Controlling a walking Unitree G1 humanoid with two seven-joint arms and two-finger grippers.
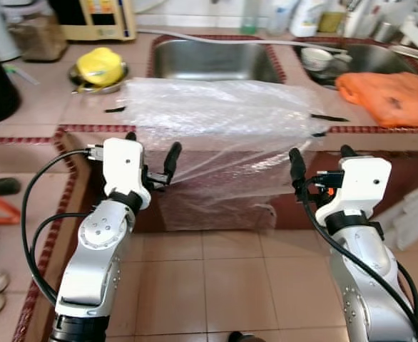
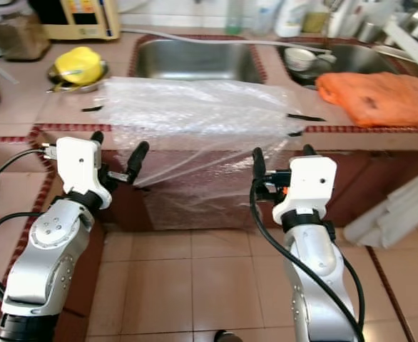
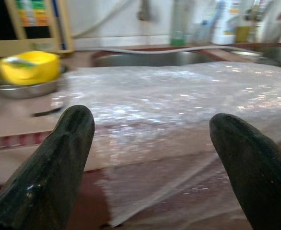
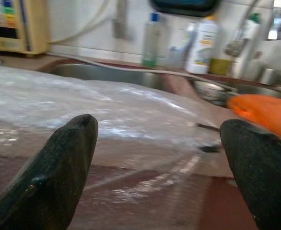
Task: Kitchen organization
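A crinkled clear plastic sheet (image 1: 216, 107) lies on the tiled counter (image 1: 38, 107) in front of the sink (image 1: 209, 60) and hangs down over the counter's front edge. My left gripper (image 1: 152, 148) is open just before the sheet's hanging left part, at counter-edge height. My right gripper (image 1: 322, 160) is open near the sheet's lower right corner. The left wrist view has both black fingers (image 3: 59, 163) spread, with the sheet (image 3: 179, 96) between and beyond them. The right wrist view has its fingers (image 4: 59, 167) apart in the same way.
A yellow item in a metal bowl (image 1: 100, 65) sits left of the sink. An orange bag (image 1: 391, 96) lies on the right, and a small bowl (image 1: 316, 58) sits in the second basin. Bottles line the back wall. White boards (image 1: 416, 214) lean at lower right.
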